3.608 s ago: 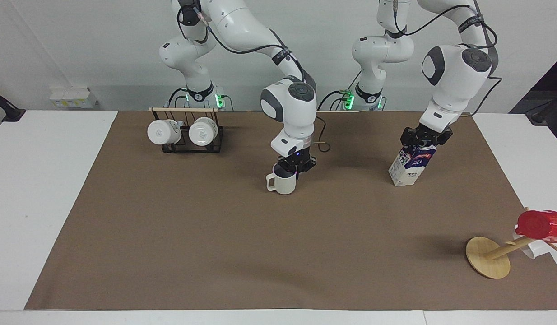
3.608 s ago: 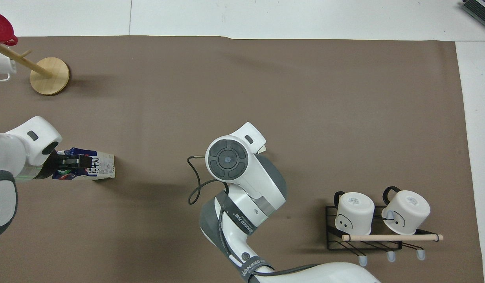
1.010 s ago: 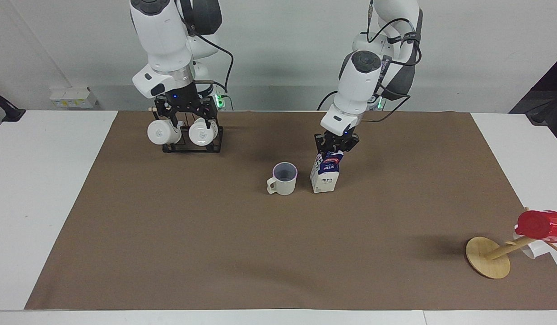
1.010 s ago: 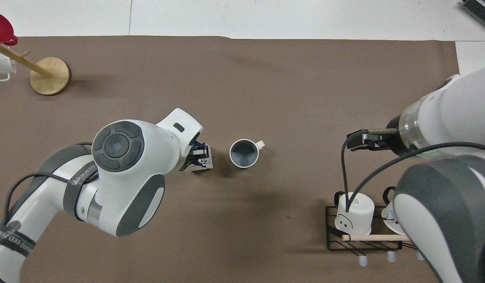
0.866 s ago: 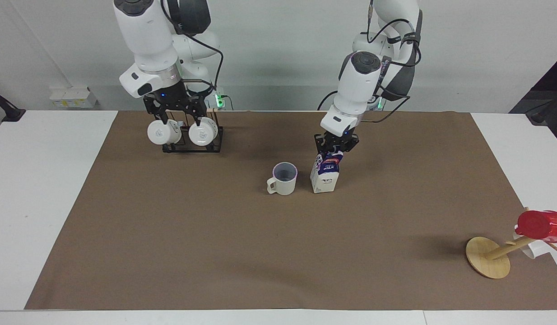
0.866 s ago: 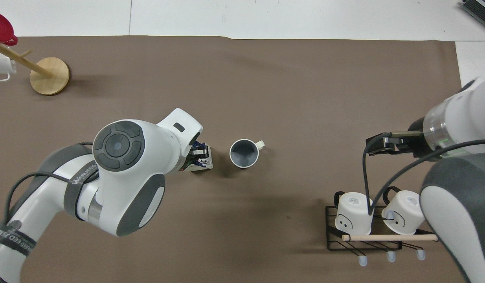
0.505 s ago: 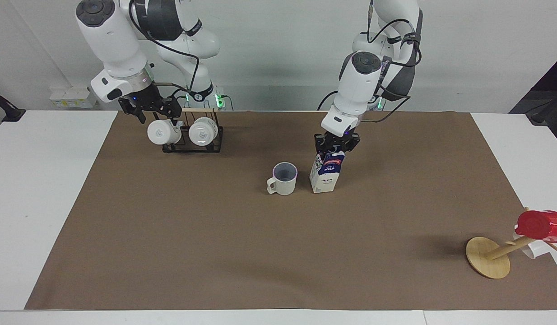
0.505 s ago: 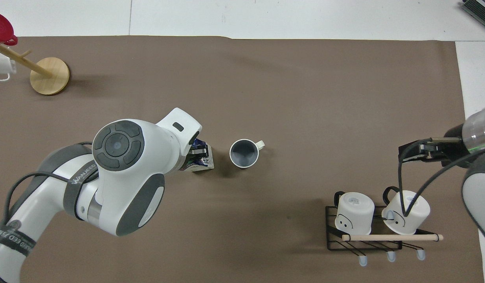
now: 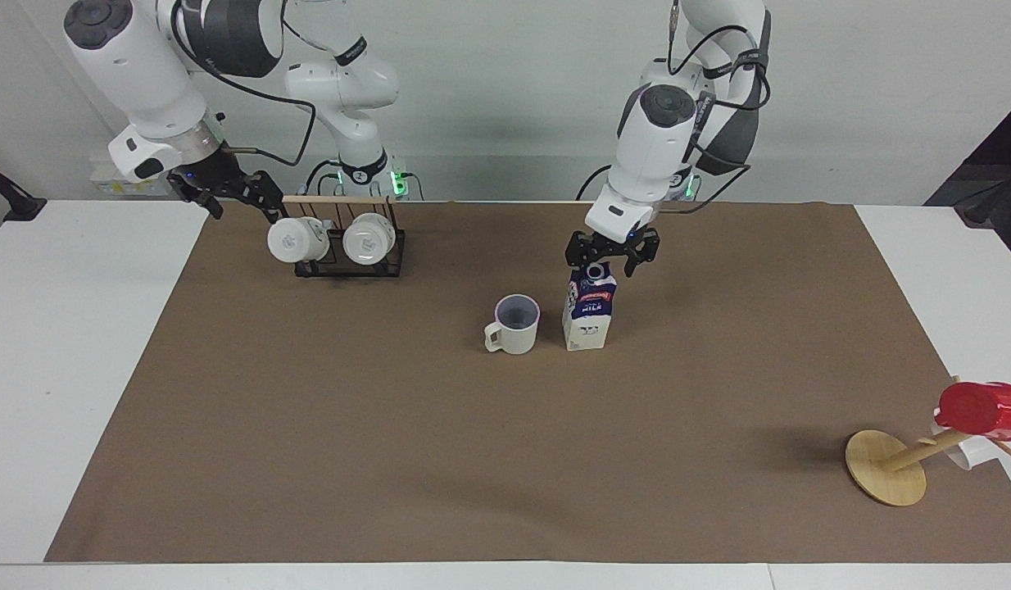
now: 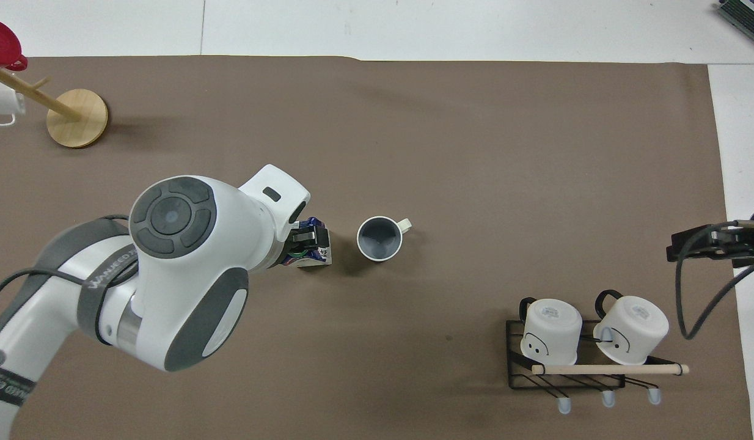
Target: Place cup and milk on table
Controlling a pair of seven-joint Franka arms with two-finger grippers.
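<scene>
The cup point(image 9: 514, 325), cream-white with a lavender-blue inside, stands upright on the brown paper of the table point(image 9: 391, 426); the overhead view shows it too point(image 10: 380, 238). The milk point(image 9: 589, 307) stands upright beside it, toward the left arm's end. In the overhead view the milk point(image 10: 313, 252) is partly hidden under the left arm. My left gripper point(image 9: 612, 256) is open just over the carton's cap, its fingers spread to either side and clear of it. My right gripper point(image 9: 237, 197) is open and empty, in the air at the right arm's end of the table.
A black wire rack point(image 9: 350, 260) holding two white mugs with grey logos stands near the robots, beside the right gripper. A tilted wooden mug tree point(image 9: 886, 467) carrying a red cup point(image 9: 981, 407) sits at the left arm's end, far from the robots.
My left gripper has opened and risen slightly off the milk, which now stands upright by itself. My right gripper has swung away from the cup toward the right arm's end.
</scene>
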